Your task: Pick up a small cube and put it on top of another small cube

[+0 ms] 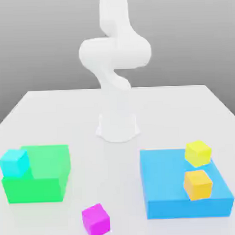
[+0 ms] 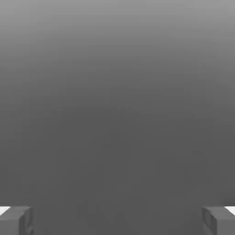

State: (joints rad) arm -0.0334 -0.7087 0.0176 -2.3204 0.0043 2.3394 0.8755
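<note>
Now fingers (image 2: 219, 219) wide apart, magenta cube (image 1: 96, 221) untouched.

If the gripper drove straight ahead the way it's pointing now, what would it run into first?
Nothing, as far as the hand view shows: between the open gripper fingers there is just plain grey background, no cube or block. Depth is unclear, so treat that as provisional.

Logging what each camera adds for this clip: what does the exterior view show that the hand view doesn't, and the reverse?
Exterior view: the white table and arm, a cyan cube on a green block, yellow cube and orange cube on a blue slab, and a magenta cube on the table.

Hand view: the gripper, its two fingertips far apart with nothing between them, against plain grey.

Shared: only the grey backdrop; none of the cubes or blocks appear in both.
</note>
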